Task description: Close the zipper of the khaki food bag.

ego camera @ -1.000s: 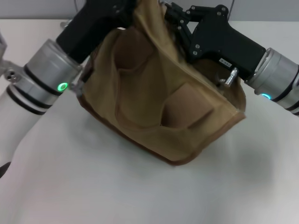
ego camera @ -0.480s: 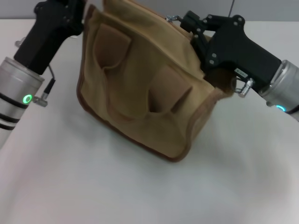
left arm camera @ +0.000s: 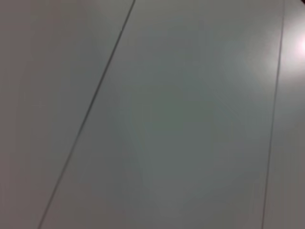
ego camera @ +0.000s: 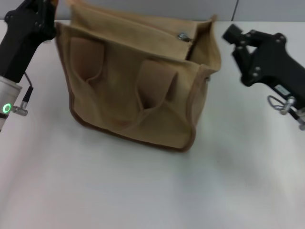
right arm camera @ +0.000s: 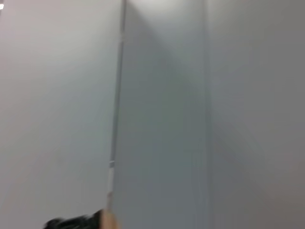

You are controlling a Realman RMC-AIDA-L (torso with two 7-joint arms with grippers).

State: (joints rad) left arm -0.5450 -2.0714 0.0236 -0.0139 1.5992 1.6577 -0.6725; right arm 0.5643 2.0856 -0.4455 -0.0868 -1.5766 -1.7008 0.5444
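1. A tan canvas tote, the khaki food bag, stands upright on a white table, a little toward the robot's left of centre, with its two front pouch pockets facing the robot.

2. The zipper runs along the top of the bag. A small silver pull tab sits near the end of that line on the robot's right.

3. Just past the tab, the bag's top corner on the robot's right gapes with a dark opening. Whether the stretch of zipper toward the robot's left is already joined cannot be made out.

4. As a judgement, the closing looks finished: the tab is at the zipper's end on the robot's right, and no gripper touches the tab.

5. The left gripper is at the bag's upper corner on the robot's left, touching or just beside the fabric. It is most likely clamped on the bag.

6. The right gripper hangs just beside the bag's right end, apart from it, holding nothing. I cannot tell how far its jaws stand apart.

7. Both wrist views show mostly plain grey wall panels.
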